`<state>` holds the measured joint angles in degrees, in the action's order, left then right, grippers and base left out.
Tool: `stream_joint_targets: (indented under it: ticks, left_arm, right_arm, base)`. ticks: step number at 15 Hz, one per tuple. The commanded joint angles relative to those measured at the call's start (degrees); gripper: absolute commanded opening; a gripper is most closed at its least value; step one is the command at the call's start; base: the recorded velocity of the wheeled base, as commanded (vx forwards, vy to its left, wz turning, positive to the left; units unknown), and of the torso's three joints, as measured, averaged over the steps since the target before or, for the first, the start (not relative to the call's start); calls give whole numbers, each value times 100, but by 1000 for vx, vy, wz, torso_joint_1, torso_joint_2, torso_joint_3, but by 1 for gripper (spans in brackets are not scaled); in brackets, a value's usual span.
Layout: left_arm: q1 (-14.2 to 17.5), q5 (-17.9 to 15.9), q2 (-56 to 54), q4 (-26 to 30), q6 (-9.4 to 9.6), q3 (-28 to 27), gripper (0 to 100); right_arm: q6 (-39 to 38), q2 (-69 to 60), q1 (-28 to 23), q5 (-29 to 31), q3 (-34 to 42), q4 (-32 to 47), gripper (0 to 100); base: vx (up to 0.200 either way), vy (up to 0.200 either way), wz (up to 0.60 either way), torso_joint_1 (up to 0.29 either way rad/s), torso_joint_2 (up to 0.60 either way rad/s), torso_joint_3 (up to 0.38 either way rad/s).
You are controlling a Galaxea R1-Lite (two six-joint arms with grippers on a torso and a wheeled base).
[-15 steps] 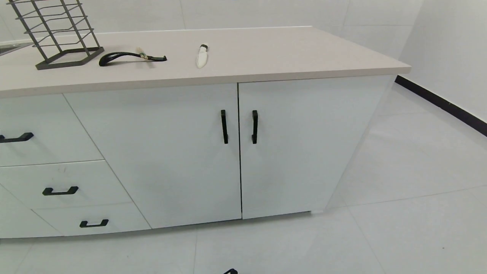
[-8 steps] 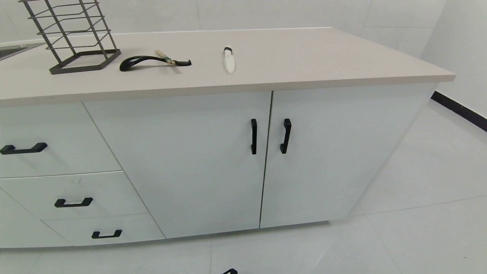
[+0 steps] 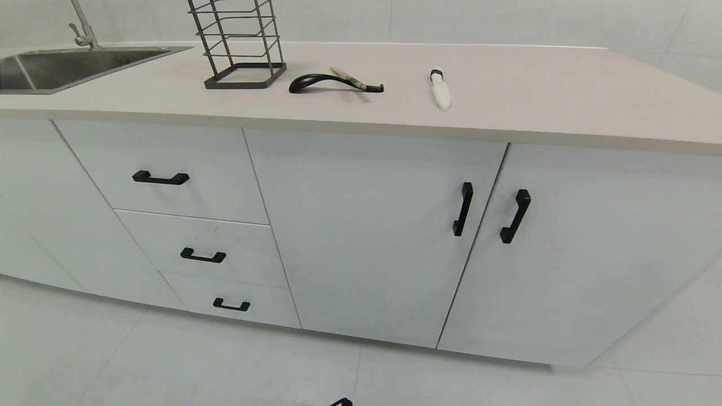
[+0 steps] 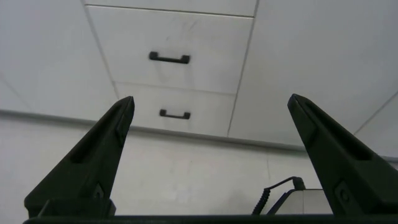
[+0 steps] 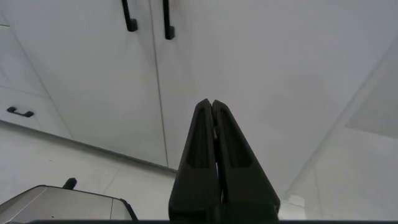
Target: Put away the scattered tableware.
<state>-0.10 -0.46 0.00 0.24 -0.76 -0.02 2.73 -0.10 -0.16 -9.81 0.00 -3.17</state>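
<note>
White floor cabinet [image 3: 366,225] with black bar handles standing under long beige countertop [image 3: 536,84]. Steel sink [image 3: 67,65] sitting sunk into countertop at robot's left end. Black wire rack [image 3: 240,45] standing upright near sink. Curved black ladle [image 3: 333,83] lying just right of rack, thin wooden-handled stick [image 3: 347,78] resting across its handle. White flat utensil with black tip [image 3: 440,93] lying farther right, apart from ladle. Left gripper [image 4: 211,99] hanging low before drawers, fingers spread wide, gripping nothing. Right gripper [image 5: 211,102] hanging before cabinet doors, fingers pressed together, gripping nothing.
</note>
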Motion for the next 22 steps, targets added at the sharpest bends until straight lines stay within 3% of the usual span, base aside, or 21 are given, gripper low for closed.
stream_joint_targets:
  ticks: [1,9,12,22]
  left_arm:
    - [1,2,0,2,5,-6,100]
    - [1,2,0,2,23,2,100]
    - [1,2,0,2,32,2,100]
    - [1,-33,0,2,32,2,100]
  right_arm:
    - [-9,10,-2,-3,0,-8,0]
    - [-27,10,-2,-3,0,-8,0]
    - [-18,10,-2,-3,0,-8,0]
    - [-1,10,-2,-3,0,-8,0]
  base:
    - [200,0,0,2,2,-2]
    - [200,175,0,0,2,4]
    - [0,200,0,4,1,2]
    - [-180,0,0,2,2,2]
